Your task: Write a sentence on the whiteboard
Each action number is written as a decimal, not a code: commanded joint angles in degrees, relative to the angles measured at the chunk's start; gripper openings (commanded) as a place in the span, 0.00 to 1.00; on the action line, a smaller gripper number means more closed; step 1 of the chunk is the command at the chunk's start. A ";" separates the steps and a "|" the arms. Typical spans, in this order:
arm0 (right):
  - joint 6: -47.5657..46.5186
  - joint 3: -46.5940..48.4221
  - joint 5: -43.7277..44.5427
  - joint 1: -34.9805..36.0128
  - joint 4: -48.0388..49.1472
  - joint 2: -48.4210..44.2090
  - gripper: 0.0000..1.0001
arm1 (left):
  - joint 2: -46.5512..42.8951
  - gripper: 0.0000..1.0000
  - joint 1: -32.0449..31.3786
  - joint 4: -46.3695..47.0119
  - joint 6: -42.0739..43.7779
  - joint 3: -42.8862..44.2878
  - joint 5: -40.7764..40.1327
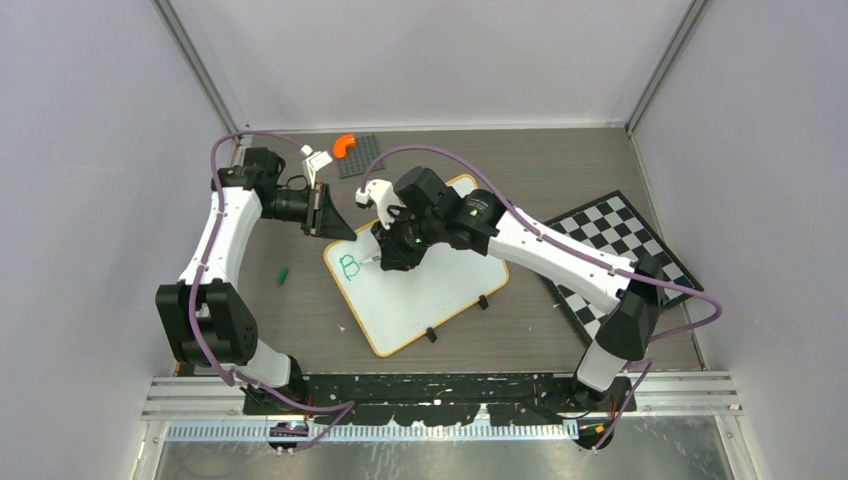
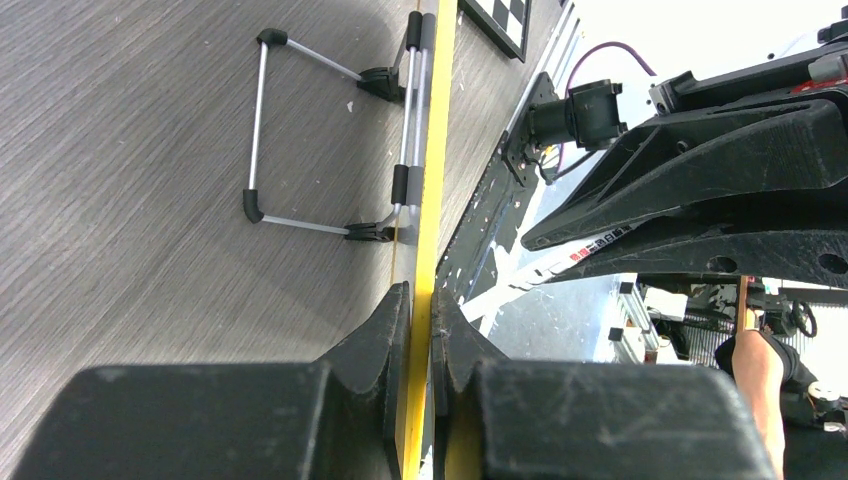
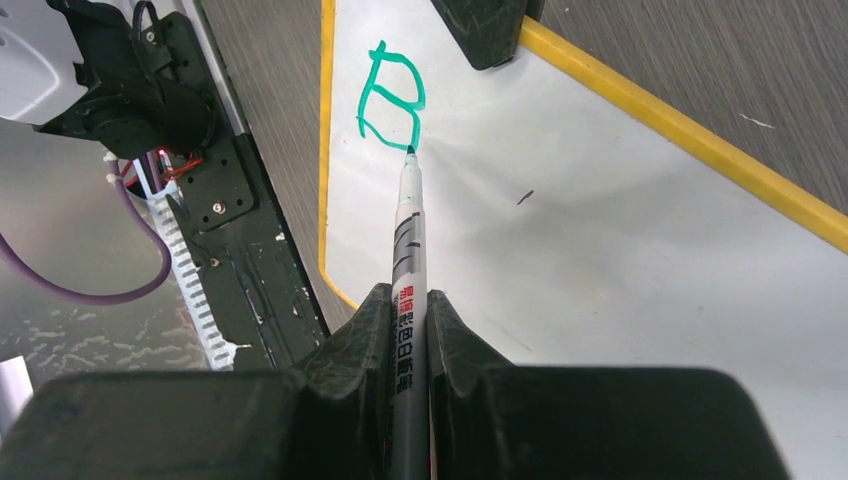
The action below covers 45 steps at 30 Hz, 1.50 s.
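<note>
Barely begun; the sentence [image 3: 392, 105] is only a green B (all other words left); whiteboard [image 1: 440, 290] lies angled mid-worktop; left gripper [image 2: 420, 305] clamped on its rim toward the far-left corner; right gripper [image 3: 408, 300] grasps marker [image 3: 407, 230], tip at the B; right arm [image 1: 540, 245] hides part of the board.

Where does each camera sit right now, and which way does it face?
Top external: above and behind the bases, looking down on the table, whiteboard, left arm and right arm.
Left wrist: on the left arm, looking along the left end effector, shut on the whiteboard's yellow rim; right arm beyond.
Right wrist: on the right arm, looking down the marker held in the right end effector to the green B.
Shared: both wrist views show the yellow rim.
</note>
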 commanded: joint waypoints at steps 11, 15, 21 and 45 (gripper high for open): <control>-1.14 1.23 2.17 -0.49 3.39 1.83 0.00 | -1.10 0.00 -0.16 -0.88 -0.95 0.76 -0.91; -1.07 0.76 2.54 -1.41 3.31 1.31 0.00 | -1.20 0.00 -0.16 -0.86 -0.95 0.70 -0.92; -1.35 -1.05 2.59 -3.18 2.42 -0.44 0.00 | -0.99 0.00 -0.16 -0.88 -0.88 0.73 -0.92; -2.01 1.90 1.80 -4.79 1.56 0.48 0.00 | -0.78 0.00 -0.16 -0.62 -1.33 0.67 -1.17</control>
